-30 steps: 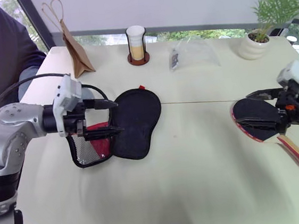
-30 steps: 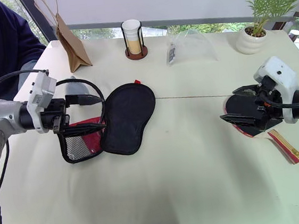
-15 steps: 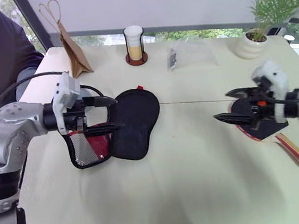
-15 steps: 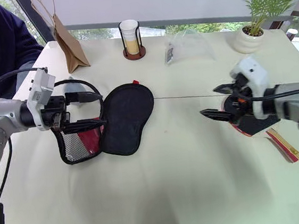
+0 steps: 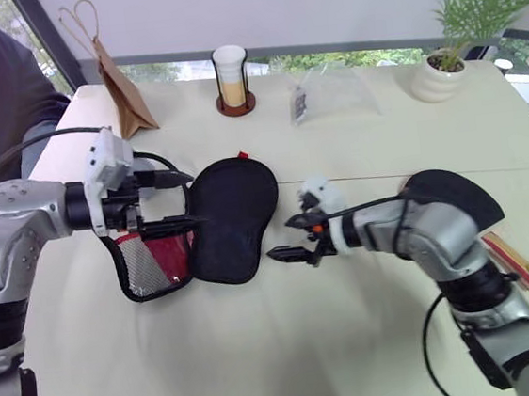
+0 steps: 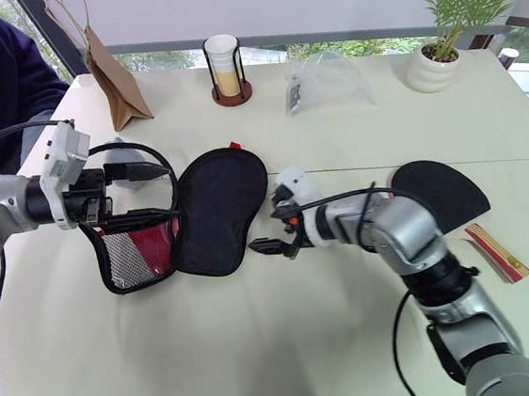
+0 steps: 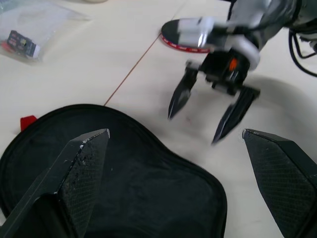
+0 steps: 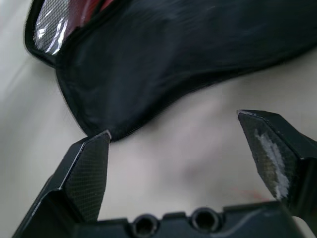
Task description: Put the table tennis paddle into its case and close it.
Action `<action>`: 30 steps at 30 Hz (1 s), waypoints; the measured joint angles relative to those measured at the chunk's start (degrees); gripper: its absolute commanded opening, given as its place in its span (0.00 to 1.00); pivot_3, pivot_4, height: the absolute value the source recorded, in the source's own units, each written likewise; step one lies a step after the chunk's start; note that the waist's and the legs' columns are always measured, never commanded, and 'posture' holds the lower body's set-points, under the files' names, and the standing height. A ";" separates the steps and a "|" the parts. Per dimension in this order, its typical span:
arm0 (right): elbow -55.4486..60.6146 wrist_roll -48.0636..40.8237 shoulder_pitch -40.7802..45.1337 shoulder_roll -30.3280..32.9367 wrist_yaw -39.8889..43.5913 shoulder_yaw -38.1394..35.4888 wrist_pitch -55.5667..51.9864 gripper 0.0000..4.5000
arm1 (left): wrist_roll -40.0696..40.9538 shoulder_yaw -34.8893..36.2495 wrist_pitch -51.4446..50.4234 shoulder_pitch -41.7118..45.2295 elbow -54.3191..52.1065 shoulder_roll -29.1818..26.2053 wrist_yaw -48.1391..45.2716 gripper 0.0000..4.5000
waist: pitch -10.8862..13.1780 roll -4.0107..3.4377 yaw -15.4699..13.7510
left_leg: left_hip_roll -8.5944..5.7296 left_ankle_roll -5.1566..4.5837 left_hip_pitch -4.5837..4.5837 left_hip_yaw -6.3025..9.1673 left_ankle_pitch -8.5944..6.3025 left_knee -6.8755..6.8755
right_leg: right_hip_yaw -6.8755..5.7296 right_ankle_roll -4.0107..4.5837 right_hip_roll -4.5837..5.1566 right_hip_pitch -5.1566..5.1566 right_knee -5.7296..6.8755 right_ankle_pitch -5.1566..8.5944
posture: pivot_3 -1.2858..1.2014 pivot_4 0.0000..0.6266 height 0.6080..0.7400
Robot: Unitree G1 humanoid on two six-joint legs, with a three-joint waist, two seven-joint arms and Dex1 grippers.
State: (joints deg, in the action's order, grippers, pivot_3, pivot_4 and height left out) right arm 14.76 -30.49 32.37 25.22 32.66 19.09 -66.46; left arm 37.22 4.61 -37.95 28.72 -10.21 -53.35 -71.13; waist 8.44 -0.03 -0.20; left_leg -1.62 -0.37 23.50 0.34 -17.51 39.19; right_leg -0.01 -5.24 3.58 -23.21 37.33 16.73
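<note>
Your right claw [image 6: 270, 232] hangs spread and empty beside the case [image 6: 214, 208], which lies unzipped on the table [image 6: 289, 337]; your left claw [image 5: 175, 205] gapes above its edge. The paddle [image 6: 439, 191] lies well apart. The fabric looks limp: pinch its rim; grip the stiff paddle by the handle.

No readable text, brand or number anywhere. The small label in the clear plastic bag [image 5: 331, 94] at 12 o'clock on the counter [image 5: 355, 340] is too small to read.
</note>
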 measured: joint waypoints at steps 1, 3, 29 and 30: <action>-0.86 0.34 0.06 -0.93 -0.04 0.71 0.08 1.00 | 0.06 0.33 -0.06 -0.53 -0.54 -0.02 0.14 1.00 | 0.00 0.00 0.10 | 0.00 0.00 0.00 0.00 0.00 0.00 | 0.00 0.00 0.00 0.01 0.01 0.00 | 0.52 0.24 1.00; -1.84 1.21 0.47 -2.61 -0.21 1.46 0.67 1.00 | 0.26 0.88 -0.33 -1.56 -1.55 -0.12 0.35 1.00 | 0.00 0.00 0.33 | 0.00 0.00 -0.01 0.01 0.00 0.00 | 0.00 0.00 0.00 0.01 0.01 0.00 | 0.52 0.24 1.00; 0.21 15.61 -1.71 -2.20 0.76 7.39 7.98 0.00 | 1.74 3.76 -1.69 -5.49 -6.13 -0.97 4.87 1.00 | -0.10 0.16 0.20 | -0.17 -0.05 -0.12 0.06 -0.04 -0.03 | -0.02 0.06 0.17 0.06 0.08 0.03 | 0.52 0.24 1.00; 2.89 14.42 -3.27 1.22 2.39 6.05 7.01 0.00 | 1.54 3.46 -1.32 -5.07 -5.80 -0.84 4.83 1.00 | -0.09 0.14 -0.37 | -0.21 -0.11 -0.12 0.05 -0.08 -0.01 | -0.02 0.05 0.21 0.10 0.01 0.03 | 0.52 0.24 1.00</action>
State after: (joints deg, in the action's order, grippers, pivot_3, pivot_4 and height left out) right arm 17.64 -16.07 29.10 26.44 35.05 25.14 -59.45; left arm 38.76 8.07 -39.28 23.65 -16.01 -54.19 -66.30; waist 8.35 0.11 -0.57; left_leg -1.83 -0.49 23.39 0.39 -17.59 39.17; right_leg -0.03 -5.18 3.79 -23.11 37.35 16.76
